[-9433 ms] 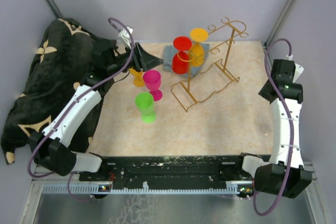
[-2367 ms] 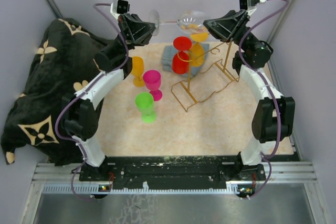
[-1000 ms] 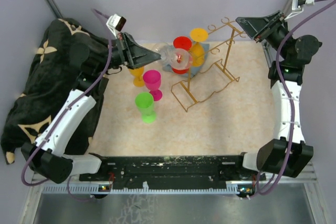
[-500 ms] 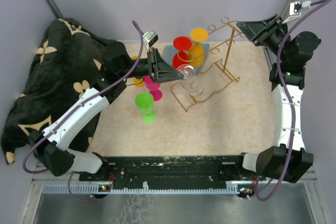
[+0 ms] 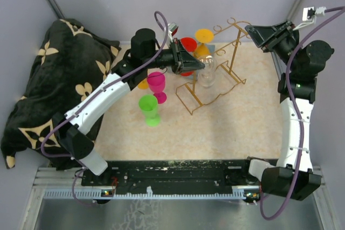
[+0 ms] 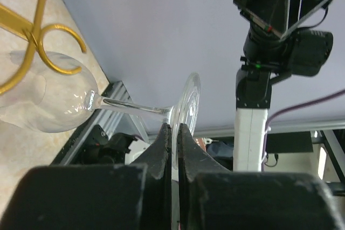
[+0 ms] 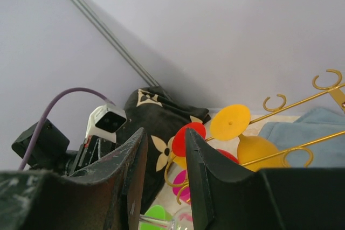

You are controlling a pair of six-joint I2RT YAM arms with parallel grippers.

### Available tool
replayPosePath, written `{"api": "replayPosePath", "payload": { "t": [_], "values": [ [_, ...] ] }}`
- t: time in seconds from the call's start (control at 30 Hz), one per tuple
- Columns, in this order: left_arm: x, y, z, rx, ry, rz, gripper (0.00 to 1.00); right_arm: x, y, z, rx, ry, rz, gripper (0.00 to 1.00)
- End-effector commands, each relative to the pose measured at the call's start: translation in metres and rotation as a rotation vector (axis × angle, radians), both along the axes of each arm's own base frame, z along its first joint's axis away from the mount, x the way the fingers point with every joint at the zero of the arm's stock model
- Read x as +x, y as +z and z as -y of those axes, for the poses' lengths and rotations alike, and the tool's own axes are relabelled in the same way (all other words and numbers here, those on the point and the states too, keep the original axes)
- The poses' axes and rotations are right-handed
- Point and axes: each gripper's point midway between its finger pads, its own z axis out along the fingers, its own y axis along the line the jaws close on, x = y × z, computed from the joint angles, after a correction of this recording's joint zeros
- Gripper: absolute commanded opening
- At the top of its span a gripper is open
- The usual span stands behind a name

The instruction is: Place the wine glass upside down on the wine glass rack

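Overhead view alone takes in the whole scene: black blanket with cream flower motifs (image 5: 48,79) heaped at the left of the beige speckled table top (image 5: 226,133). On that top, thin gold wire wine glass rack (image 5: 215,92), with a red plastic glass (image 5: 187,42) and an orange plastic glass (image 5: 204,35) hanging foot-up from it. Left of it, standing pink goblet (image 5: 157,82) and green goblet (image 5: 148,103). Left gripper (image 5: 200,66) stretched across to the rack, holding the clear wine glass (image 5: 206,74) bowl-down over the wavy base, just beside the red one. Left wrist view alone gives the grip: fingers pinching the rim of the foot, a gold loop crossing the bowl; touching or not, cannot tell. Right gripper (image 5: 252,28) high by the rack's far right end; in its wrist view, jaws spread, nothing between.
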Motion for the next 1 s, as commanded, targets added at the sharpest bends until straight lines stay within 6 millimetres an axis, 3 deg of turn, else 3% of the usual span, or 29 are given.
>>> {"api": "replayPosePath", "payload": {
  "t": [0.0, 0.43, 0.97],
  "values": [
    [0.016, 0.012, 0.007, 0.021, 0.058, 0.063, 0.0, -0.01, 0.006, 0.001, -0.026, -0.036, 0.048, 0.35],
    [0.043, -0.004, 0.021, 0.069, 0.11, 0.041, 0.0, -0.007, 0.002, 0.004, -0.037, -0.052, 0.038, 0.35],
    [0.06, -0.001, 0.017, 0.04, 0.198, 0.022, 0.0, 0.001, -0.006, 0.004, -0.027, -0.041, 0.025, 0.35]
  ]
}}
